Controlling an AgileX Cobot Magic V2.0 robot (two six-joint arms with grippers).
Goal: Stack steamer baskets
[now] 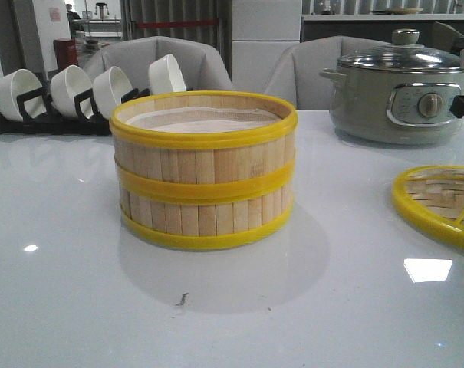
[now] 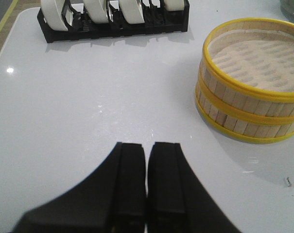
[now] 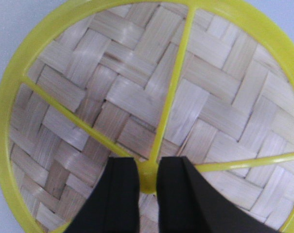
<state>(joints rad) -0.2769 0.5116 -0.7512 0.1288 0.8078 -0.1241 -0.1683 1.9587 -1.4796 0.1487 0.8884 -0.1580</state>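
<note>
Two steamer baskets stand stacked at the table's middle, the upper one [image 1: 205, 149] squarely on the lower one [image 1: 205, 218], with a pale liner inside the top. In the left wrist view the stack [image 2: 249, 104] lies off to one side of my left gripper [image 2: 147, 145], which is shut and empty above bare table. A round woven bamboo lid [image 1: 435, 201] with a yellow rim and spokes lies flat at the right edge. My right gripper [image 3: 147, 162] sits over this lid [image 3: 137, 87], its jaws closed on the yellow centre knob. Only my right gripper shows in the front view.
A black rack [image 1: 55, 111] holding several white bowls stands at the back left, also visible in the left wrist view [image 2: 112, 24]. A grey electric pot [image 1: 400, 96] with a glass lid stands at the back right. The white table [image 1: 216, 322] is glossy.
</note>
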